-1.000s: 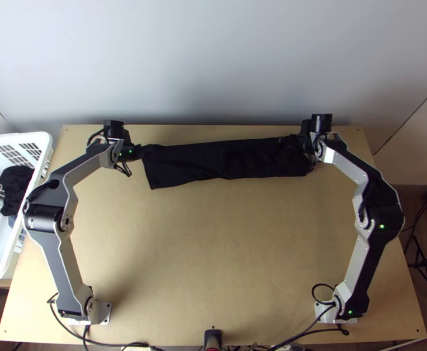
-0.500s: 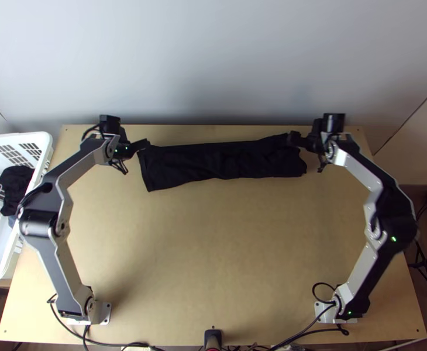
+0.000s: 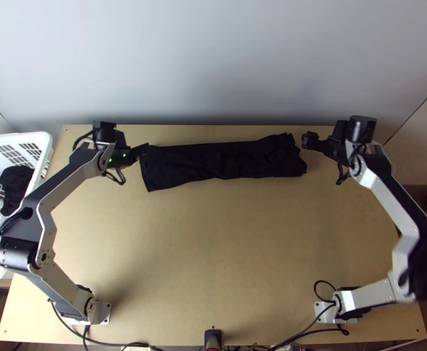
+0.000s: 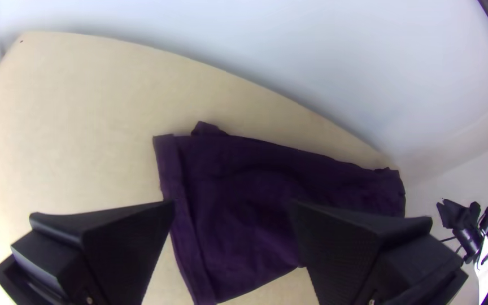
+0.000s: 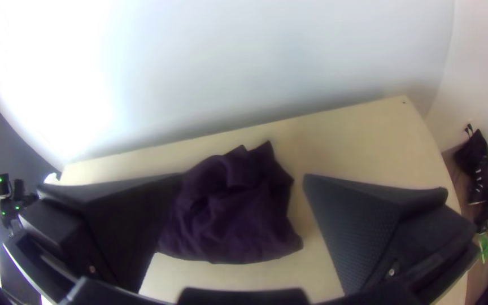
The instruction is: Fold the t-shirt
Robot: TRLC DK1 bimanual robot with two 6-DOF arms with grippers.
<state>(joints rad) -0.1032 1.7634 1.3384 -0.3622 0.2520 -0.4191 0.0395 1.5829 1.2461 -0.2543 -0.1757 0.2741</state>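
At the table's [image 3: 213,263] near edge, a small black object [image 3: 213,338] is placed between the two arm bases, with cables [image 3: 117,344] trailed alongside. Beyond the left base, a white basket [image 3: 3,270] is seen beside the table, with dark cloth [image 3: 16,184] inside it.

Toward the far edge, the black t-shirt [image 3: 213,162] is laid crosswise as a long, narrow strip. In the top view, the left gripper [image 3: 143,150] is seen at the strip's left end and the right gripper [image 3: 308,140] just off its right end.

By the left wrist view, the left gripper [image 4: 232,206] is shown opened wide above the t-shirt, with nothing pinched. A straight, raised band [image 4: 171,175] is revealed along that end, a detail lost in the top view's dark shape, and a small tuft of cloth [image 4: 207,129] is seen poking out past the long edge.

By the right wrist view, the right gripper [image 5: 244,177] is shown wide apart too, with nothing held. The end facing it is seen to be rumpled, with pointed corners and creases that are barely made out from above.

Behind the table, a pale wall [image 3: 213,64] is seen.
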